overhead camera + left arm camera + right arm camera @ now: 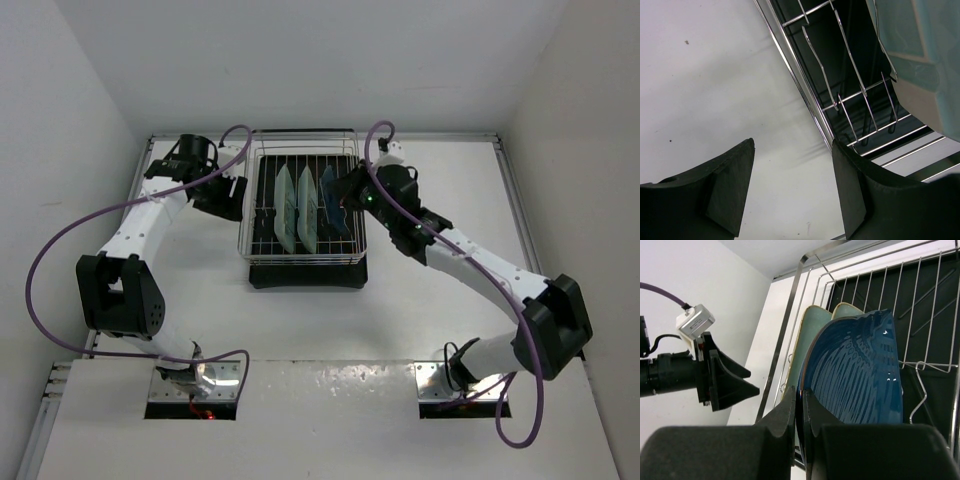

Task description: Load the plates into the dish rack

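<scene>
At three o'clock of the dish rack (305, 275), the right gripper (799, 412) pinches the rim of the dark blue plate (855, 375), keeping it on edge so that it drops between the wires. Just beyond, toward nine o'clock, both mint plates (811, 330) stand slotted upright. Farthest out, at the rack's nine o'clock, the left gripper (792, 145) hangs spread and empty beside the rim, clear of the loading.

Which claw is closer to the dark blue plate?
Right. The right gripper is clamped on the dark blue plate at its rim, inside the dish rack. The left gripper hangs open outside the rack's left side, over the table, touching no plate.
</scene>
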Controlling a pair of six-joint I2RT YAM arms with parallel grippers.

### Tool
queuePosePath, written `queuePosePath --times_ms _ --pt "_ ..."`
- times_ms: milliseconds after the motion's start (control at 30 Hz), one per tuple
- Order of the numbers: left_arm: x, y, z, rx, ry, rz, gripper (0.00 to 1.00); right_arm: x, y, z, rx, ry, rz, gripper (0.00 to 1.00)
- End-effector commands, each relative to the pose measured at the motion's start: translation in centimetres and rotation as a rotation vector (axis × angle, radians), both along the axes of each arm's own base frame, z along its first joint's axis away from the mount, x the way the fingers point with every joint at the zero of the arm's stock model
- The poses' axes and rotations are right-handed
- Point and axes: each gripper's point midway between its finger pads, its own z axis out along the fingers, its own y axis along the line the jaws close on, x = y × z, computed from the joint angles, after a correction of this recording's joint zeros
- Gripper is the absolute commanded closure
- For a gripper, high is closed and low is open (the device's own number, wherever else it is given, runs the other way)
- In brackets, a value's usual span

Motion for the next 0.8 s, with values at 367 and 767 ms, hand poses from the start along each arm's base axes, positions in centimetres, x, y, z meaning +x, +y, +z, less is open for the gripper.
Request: queuePosePath --times_ms 367,767 --pt "0.3 -0.4 2.4 -0.006 -0.073 -0.018 0.32 0.4 0.4 9.1 0.328 -0.182 -0.127 1.00" --pt "0.1 -0.2 2.1 0.002 -0.064 -0.013 0.32 0.9 0.7 4.7 0.321 -0.081 -0.176 1.00"
